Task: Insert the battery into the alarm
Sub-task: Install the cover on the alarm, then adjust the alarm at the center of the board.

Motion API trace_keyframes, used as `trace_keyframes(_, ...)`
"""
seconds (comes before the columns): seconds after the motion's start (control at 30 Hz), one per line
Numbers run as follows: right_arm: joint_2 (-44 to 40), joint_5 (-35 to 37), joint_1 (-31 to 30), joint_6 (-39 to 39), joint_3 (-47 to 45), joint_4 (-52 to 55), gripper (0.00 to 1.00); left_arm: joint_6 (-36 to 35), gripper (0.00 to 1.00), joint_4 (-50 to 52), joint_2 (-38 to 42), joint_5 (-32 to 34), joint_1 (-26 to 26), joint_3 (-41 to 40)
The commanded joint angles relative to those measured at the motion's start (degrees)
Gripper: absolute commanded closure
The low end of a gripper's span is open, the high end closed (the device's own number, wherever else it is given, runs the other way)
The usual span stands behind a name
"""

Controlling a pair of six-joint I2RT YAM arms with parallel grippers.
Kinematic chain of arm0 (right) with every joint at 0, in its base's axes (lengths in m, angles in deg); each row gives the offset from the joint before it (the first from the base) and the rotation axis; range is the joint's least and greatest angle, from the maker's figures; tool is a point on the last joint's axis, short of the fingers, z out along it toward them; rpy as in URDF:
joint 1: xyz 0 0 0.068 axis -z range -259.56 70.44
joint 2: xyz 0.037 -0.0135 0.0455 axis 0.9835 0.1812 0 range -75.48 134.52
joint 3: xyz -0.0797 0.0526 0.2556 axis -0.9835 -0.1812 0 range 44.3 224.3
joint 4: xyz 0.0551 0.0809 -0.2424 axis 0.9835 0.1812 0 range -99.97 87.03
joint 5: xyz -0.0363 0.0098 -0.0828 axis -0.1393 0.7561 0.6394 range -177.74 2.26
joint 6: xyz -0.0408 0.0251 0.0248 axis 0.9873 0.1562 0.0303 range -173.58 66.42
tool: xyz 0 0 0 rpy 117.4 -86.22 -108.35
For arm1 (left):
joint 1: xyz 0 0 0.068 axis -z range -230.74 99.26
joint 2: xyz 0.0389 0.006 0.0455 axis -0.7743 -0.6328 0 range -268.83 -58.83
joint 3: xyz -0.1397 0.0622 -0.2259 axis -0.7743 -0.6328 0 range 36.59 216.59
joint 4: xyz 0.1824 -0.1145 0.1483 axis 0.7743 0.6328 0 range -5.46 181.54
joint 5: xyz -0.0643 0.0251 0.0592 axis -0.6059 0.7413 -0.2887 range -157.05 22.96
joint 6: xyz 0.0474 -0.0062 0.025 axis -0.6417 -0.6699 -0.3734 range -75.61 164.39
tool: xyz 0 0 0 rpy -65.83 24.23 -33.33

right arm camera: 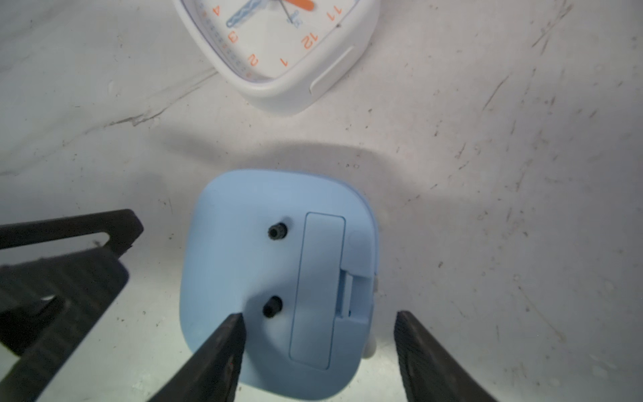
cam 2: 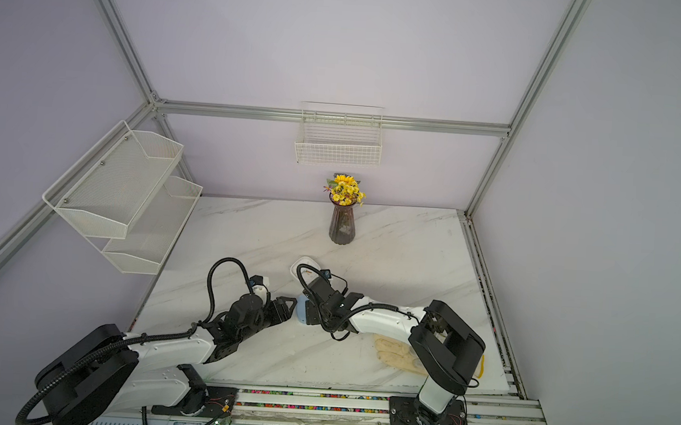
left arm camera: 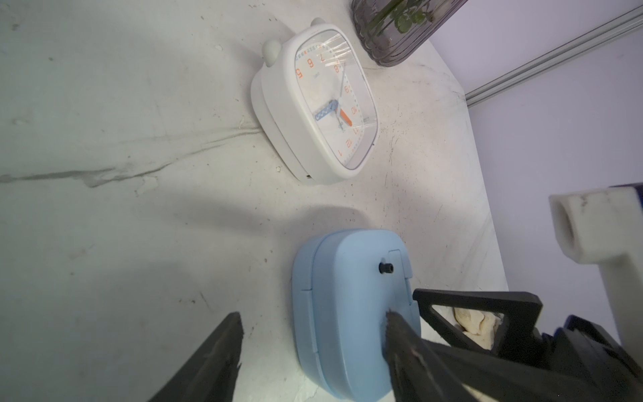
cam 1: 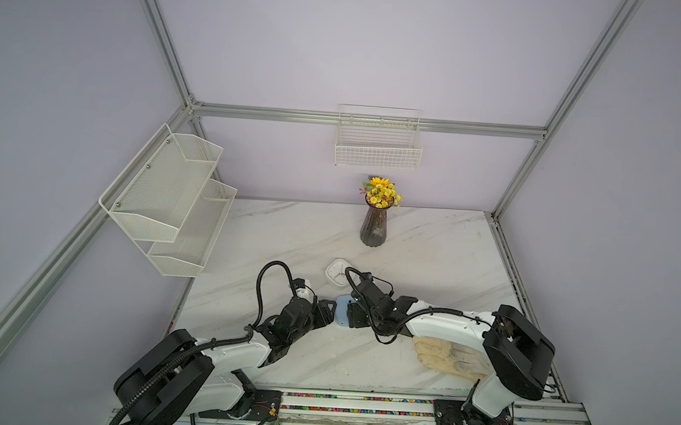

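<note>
The alarm (right arm camera: pixel 243 264) is a light blue clock lying face down on the marble table, also seen in both top views (cam 1: pixel 340 308) (cam 2: pixel 300 307). Its back shows two black knobs and a shut battery cover (right arm camera: pixel 318 289). No battery is in view. My right gripper (right arm camera: pixel 318 323) hangs open just above the alarm's back, one finger (right arm camera: pixel 226 344) over the back and one beyond the alarm's edge. My left gripper (left arm camera: pixel 313 334) is open too, with one fingertip (left arm camera: pixel 395 327) on the blue back and one beside the alarm over the table.
A white clock (cam 1: pixel 336 272) lies face up just behind the blue alarm. A dark vase of yellow flowers (cam 1: pixel 375 224) stands farther back. A pale glove (cam 1: pixel 449 358) lies under the right arm. White mesh shelves (cam 1: pixel 175 202) and a wire basket (cam 1: pixel 378 150) hang on the walls.
</note>
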State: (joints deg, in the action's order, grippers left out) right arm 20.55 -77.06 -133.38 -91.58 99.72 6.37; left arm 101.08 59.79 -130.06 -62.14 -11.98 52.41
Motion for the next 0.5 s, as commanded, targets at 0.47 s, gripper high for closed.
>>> trace_keyframes(0.47,1.84,-0.67,-0.40,-8.49,-0.35,-4.14,0.41,2.38,0.34,-6.23,-3.53,-1.83,0.29,0.18)
